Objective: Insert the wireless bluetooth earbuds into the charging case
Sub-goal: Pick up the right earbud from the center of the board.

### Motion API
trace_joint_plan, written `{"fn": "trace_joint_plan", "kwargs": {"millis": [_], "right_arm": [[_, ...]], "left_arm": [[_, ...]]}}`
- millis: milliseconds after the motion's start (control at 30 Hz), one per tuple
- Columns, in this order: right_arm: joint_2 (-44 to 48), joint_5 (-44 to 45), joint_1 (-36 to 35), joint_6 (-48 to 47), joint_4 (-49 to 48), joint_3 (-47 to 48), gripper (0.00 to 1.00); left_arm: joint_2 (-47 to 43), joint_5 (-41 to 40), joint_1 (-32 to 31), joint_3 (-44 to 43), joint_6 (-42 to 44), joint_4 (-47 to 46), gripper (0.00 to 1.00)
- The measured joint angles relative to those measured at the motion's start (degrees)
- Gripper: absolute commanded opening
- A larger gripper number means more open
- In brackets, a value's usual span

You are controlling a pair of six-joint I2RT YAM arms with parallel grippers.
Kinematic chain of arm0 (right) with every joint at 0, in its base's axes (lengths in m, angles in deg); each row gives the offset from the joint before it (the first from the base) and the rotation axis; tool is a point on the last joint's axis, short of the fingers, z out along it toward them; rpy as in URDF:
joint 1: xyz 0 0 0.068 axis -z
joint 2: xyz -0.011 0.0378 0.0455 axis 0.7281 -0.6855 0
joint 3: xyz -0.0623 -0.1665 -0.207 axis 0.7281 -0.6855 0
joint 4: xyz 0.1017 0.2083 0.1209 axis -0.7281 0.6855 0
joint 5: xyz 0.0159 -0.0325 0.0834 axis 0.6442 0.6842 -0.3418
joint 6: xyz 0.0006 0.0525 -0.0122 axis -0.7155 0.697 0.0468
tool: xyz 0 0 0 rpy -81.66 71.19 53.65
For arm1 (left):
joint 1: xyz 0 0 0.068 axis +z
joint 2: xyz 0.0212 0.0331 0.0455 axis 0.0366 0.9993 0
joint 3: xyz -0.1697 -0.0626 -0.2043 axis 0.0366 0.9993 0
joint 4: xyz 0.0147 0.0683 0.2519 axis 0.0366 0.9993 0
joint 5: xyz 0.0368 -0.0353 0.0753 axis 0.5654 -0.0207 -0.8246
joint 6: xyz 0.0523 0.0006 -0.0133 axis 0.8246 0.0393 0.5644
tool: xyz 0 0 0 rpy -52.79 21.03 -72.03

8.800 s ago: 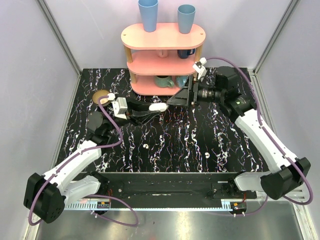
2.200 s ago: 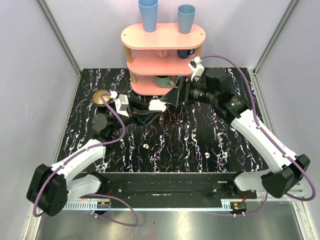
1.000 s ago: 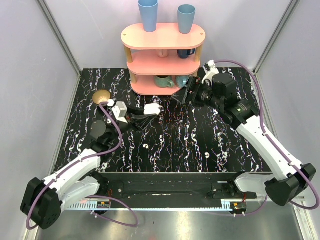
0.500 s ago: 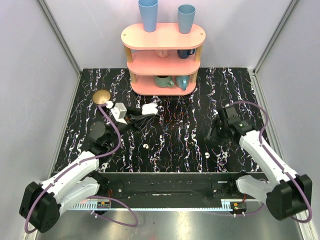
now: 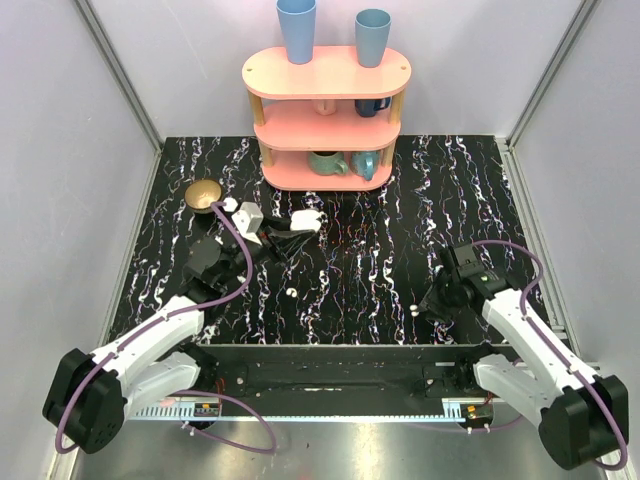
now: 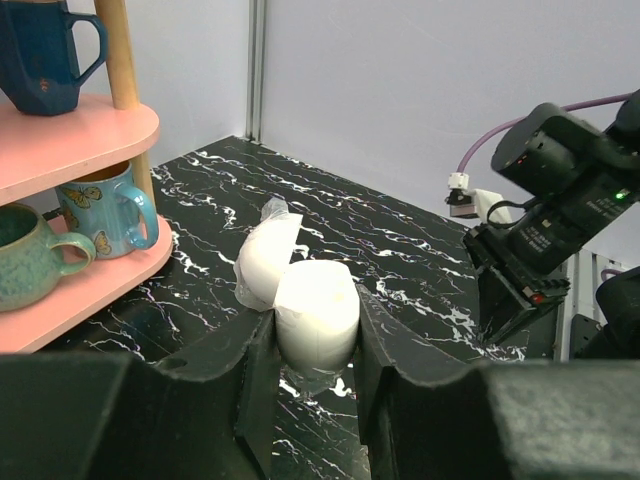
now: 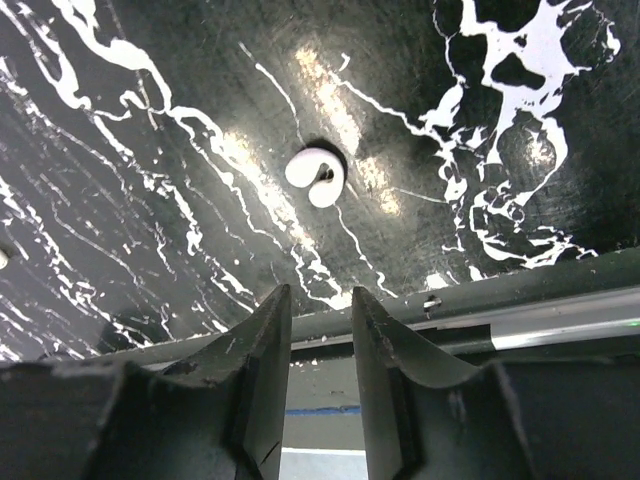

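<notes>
Earbud near table edge below parted right pincer; left pincer clamps case.

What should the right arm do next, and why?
Probably ease the right gripper forward and down over the earbud: it lies on the table just ahead of the fingertips, not between them, while the left gripper holds the charging case.

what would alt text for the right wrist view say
A small white earbud lies on the black, white-veined tabletop, just beyond the tips of the right end effector, whose two dark fingers stand slightly apart with nothing between them. A metal strip crosses the lower right.
</notes>
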Motion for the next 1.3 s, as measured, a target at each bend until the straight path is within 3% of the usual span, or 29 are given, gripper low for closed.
{"fn": "trace_joint_plan", "kwargs": {"millis": [567, 1300], "right_arm": [[-9.0, 4.1, 0.0, 3.3, -9.5, -2.4, 0.33], [-12.9, 5.6, 0.1, 3.1, -12.3, -5.4, 0.34]], "left_arm": [[0.0, 0.3, 0.0, 0.0, -0.4, -0.3, 0.0], [0.0, 1.0, 0.0, 0.0, -0.4, -0.3, 0.0]]}}
